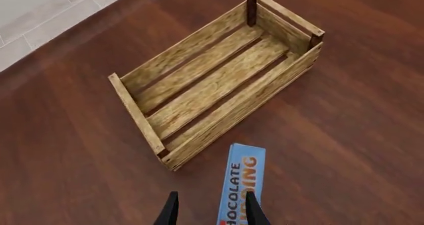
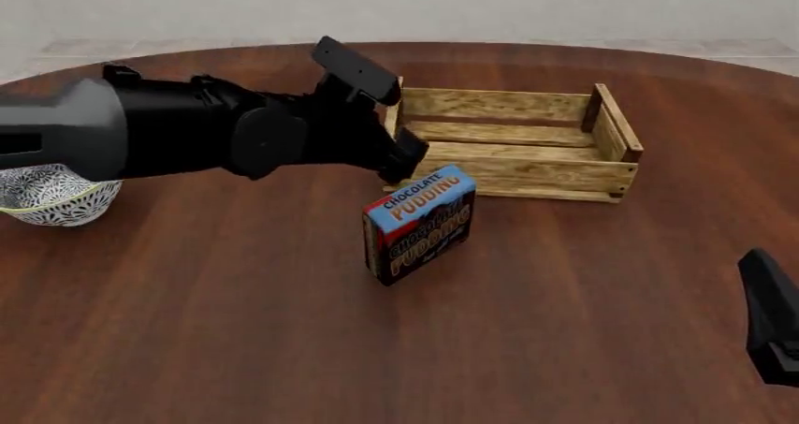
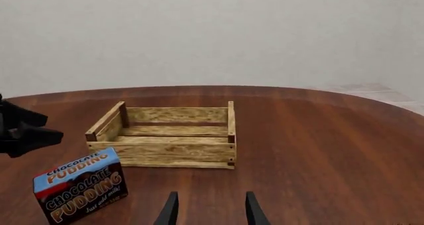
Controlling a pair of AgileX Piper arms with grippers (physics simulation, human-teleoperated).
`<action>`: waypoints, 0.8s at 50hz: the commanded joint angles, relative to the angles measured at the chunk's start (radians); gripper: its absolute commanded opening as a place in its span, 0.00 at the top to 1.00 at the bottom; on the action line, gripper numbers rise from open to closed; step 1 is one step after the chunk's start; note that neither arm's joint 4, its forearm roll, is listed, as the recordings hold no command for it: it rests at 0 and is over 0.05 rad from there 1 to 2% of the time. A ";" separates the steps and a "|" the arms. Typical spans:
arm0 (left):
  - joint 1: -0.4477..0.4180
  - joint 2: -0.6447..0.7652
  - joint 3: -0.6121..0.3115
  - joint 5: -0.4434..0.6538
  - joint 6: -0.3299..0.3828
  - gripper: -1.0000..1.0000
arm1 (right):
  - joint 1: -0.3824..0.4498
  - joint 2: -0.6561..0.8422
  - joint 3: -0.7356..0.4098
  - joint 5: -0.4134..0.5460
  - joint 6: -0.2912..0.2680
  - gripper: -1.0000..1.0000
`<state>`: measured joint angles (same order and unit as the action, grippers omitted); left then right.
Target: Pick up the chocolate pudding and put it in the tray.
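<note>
The chocolate pudding (image 2: 420, 224) is a small brown carton with a blue top, standing upright on the table just in front of the tray's left end. The tray (image 2: 515, 173) is a light-wood slatted crate with nothing in it. My left gripper (image 2: 403, 158) hovers open just above the carton's top, on its left side. In the left wrist view the blue top (image 1: 241, 178) lies partly between the fingers (image 1: 254, 211). My right gripper (image 3: 210, 212) is open with nothing in it, low at the near right, far from both; from there the carton (image 3: 81, 190) and tray (image 3: 169, 135) show.
A white-and-grey patterned bowl (image 2: 56, 197) sits at the table's left edge, partly behind the left arm (image 2: 150, 134). The round wooden table (image 2: 250, 330) ends just beyond the tray, with a pale tiled floor (image 1: 39, 11) past it.
</note>
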<state>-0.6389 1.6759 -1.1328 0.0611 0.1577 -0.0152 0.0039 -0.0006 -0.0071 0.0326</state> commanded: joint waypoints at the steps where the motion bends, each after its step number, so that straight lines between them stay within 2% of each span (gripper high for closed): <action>1: -0.027 0.019 0.002 -0.007 0.003 0.00 | -0.002 0.001 0.000 -0.001 0.003 0.00; 26: -0.077 0.057 0.043 -0.043 0.025 0.00 | 0.000 0.000 0.000 -0.002 0.000 0.00; 40: -0.068 0.066 0.068 -0.063 0.026 0.00 | 0.003 0.000 0.000 -0.002 -0.006 0.00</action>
<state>-0.7096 1.7303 -1.0825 0.0148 0.1833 -0.0143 0.0040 -0.0006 -0.0089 0.0302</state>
